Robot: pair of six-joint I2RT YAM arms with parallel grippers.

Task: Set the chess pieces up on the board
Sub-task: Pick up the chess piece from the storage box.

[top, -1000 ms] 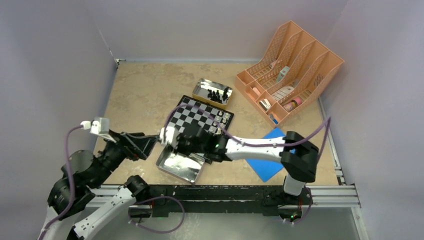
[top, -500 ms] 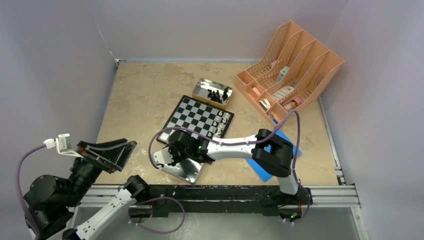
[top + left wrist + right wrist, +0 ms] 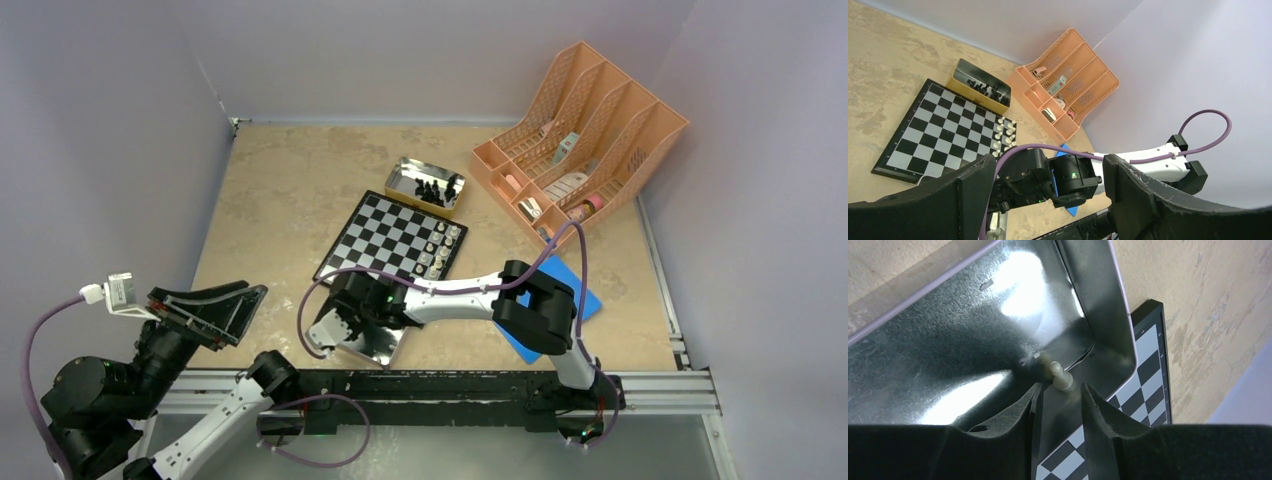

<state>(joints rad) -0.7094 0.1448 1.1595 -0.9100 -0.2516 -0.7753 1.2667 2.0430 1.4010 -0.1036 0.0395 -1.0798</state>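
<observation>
**Right arm.** The right hand [image 3: 1060, 390] is lowered into a shiny rectangular metal tin [image 3: 385, 347] at the lower centre of the top view. This tin sits on the beige table [image 3: 270, 190], just beside the near edge of the flat black-and-white checkered chessboard [image 3: 385, 235]. In the wrist view the two black fingers [image 3: 1023, 415] stand partly apart. One cream-white pawn [image 3: 1058, 375] lies on its side on the tin floor at the mouth of the gap, close to the tin's corner wall. A thin strip of tin shows on either side of the pawn (no contact seen), so this hand is open and grips nothing.

**Left arm.** The left hand [image 3: 240, 312] is at the lower left of the top view, raised above the table's near corner and well apart from the board. Its fingers are spread wide with nothing between them, so it is open and empty.

**Chess pieces.** A group of cream-white pieces [image 3: 441, 248] stands upright in two short rows along the board's right-hand edge. The black pieces [image 3: 430, 190] are clustered inside a second metal tin [image 3: 405, 172], just above the board's upper corner.

**Other items.**
- A peach-orange slotted file organiser [image 3: 600, 110] occupies the upper right and holds several small articles (too small to identify).
- A blue flat square [image 3: 585, 298] lies at the lower right, partly under the right arm.
</observation>
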